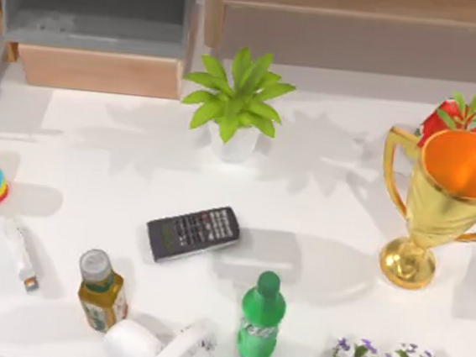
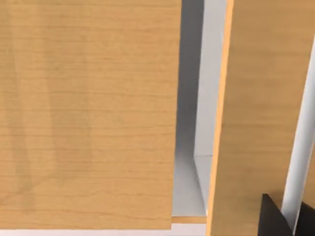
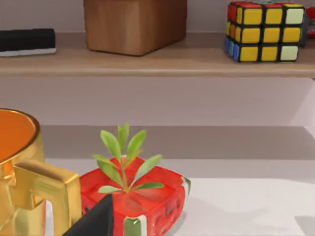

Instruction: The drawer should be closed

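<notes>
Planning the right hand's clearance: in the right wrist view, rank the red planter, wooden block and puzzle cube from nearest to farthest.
From the right hand:
1. Red planter, on the table beside it.
2. Wooden block, on the shelf beyond.
3. Puzzle cube, farther along that shelf.

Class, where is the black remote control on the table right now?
In the top view, the black remote control lies left of centre, between the leafy potted plant and the green bottle.

Bare worktop (image 1: 99, 131) lies before the drawer (image 1: 99, 71) front. Potted plant (image 1: 235, 102) stands just right of it.
</notes>
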Action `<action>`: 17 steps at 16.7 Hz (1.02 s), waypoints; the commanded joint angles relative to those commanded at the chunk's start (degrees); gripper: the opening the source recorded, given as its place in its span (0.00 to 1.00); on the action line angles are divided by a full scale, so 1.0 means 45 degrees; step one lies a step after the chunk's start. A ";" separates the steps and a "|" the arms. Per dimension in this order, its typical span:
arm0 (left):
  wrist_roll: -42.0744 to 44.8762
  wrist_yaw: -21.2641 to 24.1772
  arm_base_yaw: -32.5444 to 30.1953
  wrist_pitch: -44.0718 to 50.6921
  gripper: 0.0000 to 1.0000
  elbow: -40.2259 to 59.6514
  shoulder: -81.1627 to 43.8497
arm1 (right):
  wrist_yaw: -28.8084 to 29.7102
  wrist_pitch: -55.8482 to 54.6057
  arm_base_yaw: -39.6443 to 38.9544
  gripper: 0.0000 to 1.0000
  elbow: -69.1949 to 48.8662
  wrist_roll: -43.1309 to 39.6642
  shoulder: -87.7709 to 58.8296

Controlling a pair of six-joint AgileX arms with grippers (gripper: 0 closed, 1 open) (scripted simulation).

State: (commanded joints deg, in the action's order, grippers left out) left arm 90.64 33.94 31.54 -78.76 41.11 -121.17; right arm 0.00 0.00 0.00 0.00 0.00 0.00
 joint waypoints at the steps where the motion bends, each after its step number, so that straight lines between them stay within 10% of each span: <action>1: -0.0010 -0.0116 -0.0113 0.0128 0.00 0.0171 -0.0088 | 0.0000 0.0000 0.0000 1.00 0.0000 0.0000 0.0000; 17: -0.0087 -0.1241 -0.1210 0.1899 0.00 0.3290 -0.1506 | 0.0000 0.0000 0.0000 1.00 0.0000 0.0000 0.0000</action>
State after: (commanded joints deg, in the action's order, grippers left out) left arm 90.25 28.36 26.10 -70.21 55.91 -127.95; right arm 0.00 0.00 0.00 0.00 0.00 0.00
